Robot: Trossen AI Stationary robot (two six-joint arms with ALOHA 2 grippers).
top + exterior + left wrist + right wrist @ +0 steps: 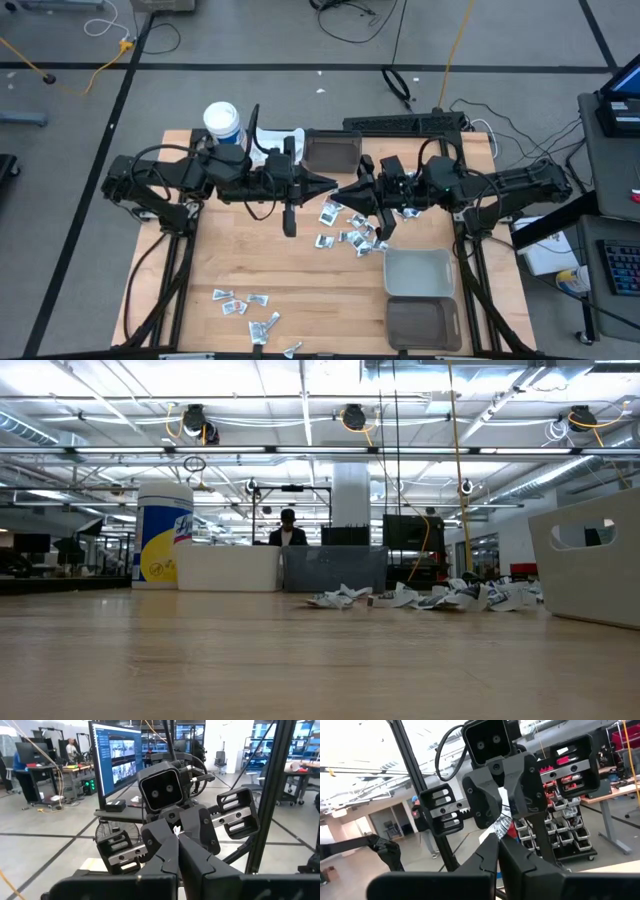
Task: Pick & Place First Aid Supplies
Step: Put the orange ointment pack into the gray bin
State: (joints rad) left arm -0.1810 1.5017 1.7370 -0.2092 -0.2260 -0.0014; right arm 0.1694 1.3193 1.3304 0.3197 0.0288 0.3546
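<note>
Both arms meet in mid-air over the middle of the table, fingertip to fingertip. My left gripper (328,184) (176,841) and my right gripper (342,192) (496,842) are each shut on one small crinkled white-silvery packet (502,823) (176,830) held between them. A heap of similar packets (352,228) (420,597) lies flat on the wood below and to the right of them. A second scatter of packets (250,306) lies near the table's near left edge. Neither gripper shows in the low view. My left gripper pinches one end of the packet (176,832) between its two fingertips, reaching level from the table's left. The packet is lifted clear of the table. My right gripper pinches the opposite end of the same packet (500,827) between its fingertips, reaching level from the table's right. The packet spans the short gap between the two grippers.
At the far edge stand a white wipes canister with a blue and yellow label (222,120) (165,535), a white bin (278,140) and a dark bin (332,150). A grey bin (418,258) and a dark bin (422,345) sit at the near right. A person stands in the room beyond.
</note>
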